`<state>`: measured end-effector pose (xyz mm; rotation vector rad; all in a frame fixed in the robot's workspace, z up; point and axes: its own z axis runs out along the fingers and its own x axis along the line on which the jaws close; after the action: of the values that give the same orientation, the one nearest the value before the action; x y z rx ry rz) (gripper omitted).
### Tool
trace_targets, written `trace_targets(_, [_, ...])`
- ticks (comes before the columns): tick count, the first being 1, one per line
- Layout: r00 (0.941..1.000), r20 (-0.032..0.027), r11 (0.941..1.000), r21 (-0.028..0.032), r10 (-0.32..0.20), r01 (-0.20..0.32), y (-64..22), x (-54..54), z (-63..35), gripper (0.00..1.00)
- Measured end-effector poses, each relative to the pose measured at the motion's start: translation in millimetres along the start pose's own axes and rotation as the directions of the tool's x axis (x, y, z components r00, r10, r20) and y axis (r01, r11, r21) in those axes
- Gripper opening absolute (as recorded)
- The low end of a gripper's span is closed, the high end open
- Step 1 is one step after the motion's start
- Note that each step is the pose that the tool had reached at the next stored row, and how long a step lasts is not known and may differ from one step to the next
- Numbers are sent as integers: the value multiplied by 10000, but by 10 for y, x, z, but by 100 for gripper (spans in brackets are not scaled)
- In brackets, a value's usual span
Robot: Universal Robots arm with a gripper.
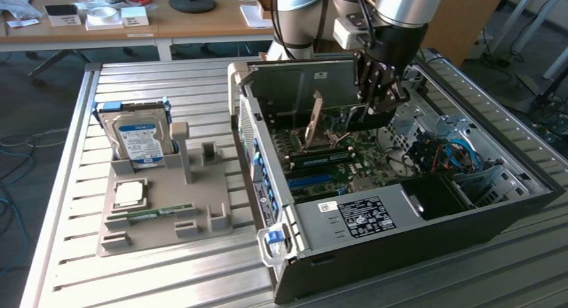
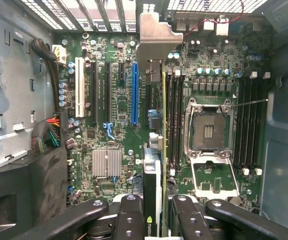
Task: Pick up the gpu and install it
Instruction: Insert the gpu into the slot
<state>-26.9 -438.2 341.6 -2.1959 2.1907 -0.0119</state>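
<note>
The gripper [image 1: 373, 108], right of centre in the upper exterior view, is clamping the gpu [image 2: 153, 175] edge-on over the motherboard [image 2: 98, 135] inside the open computer case [image 1: 400, 255].

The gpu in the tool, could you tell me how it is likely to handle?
Probably stiff: the gpu runs straight, edge-on, out from the tool. Perhaps end-heavy, since its metal bracket sits far from the grip. Likely fragile sideways, being a thin board over the motherboard.

The gpu [image 2: 152, 175] runs out of frame (within the end effector [image 2: 156, 215] grip)
</note>
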Motion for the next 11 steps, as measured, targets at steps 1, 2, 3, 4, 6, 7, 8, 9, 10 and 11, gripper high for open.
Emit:
trace_targets(1, [10000,1,10000,1,0,0,0,0,3,27])
trace_targets(2, [10000,6,10000,3,3,-3,5,0,12,27])
trace_targets(3, [10000,3,10000,1,3,-3,9,0,21,27])
trace_targets(4, [10000,1,10000,0,0,0,14,1,45,27])
trace_targets(6, [10000,1,10000,1,-1,1,19,2,72,27])
trace_targets(7, [10000,1,10000,0,-1,1,21,2,85,27])
trace_targets(8, [10000,1,10000,0,-1,1,22,2,93,27])
trace_targets(9, [10000,-1,10000,0,-1,1,22,2,95,27])
trace_targets(10, [10000,-2,10000,-1,-1,1,22,2,95,27])
trace_targets(11, [10000,-2,10000,-1,0,0,22,2,95,27])
